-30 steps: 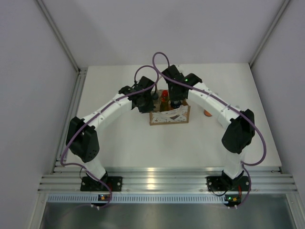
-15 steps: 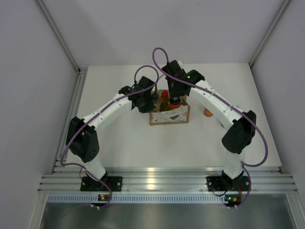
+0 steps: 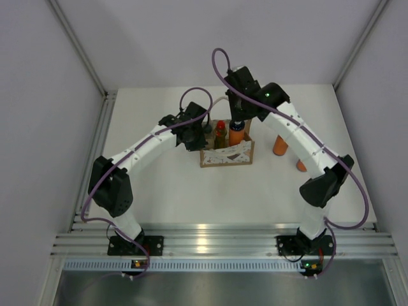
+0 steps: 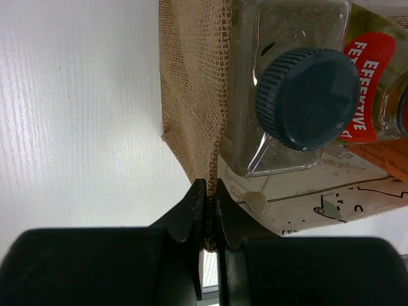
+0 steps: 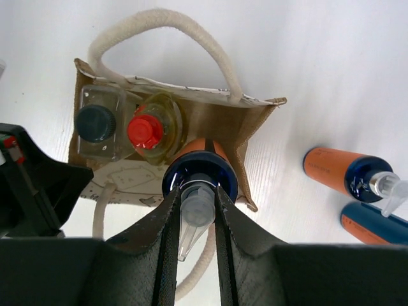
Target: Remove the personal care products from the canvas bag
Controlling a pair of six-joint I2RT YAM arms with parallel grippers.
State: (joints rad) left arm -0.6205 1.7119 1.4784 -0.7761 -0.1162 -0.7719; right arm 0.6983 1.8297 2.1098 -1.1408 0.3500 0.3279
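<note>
White table point(image 3: 166, 185): 2 bottles point(image 5: 146, 131) in bag point(image 5: 252, 137), 1 gripped, 2 outside.

white table point(image 3: 178, 191), pale grey wall panels point(image 3: 210, 38) on three sides, slanted metal corner posts point(image 3: 77, 46); aluminium rail point(image 3: 217, 241) along table's near edge, soft glare on it; grey metal sheet point(image 3: 217, 290) below

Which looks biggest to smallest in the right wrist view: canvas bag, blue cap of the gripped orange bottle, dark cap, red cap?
1. canvas bag
2. blue cap of the gripped orange bottle; nearest the camera, so partly perspective
3. dark cap and red cap: look about alike, not ranked
</note>
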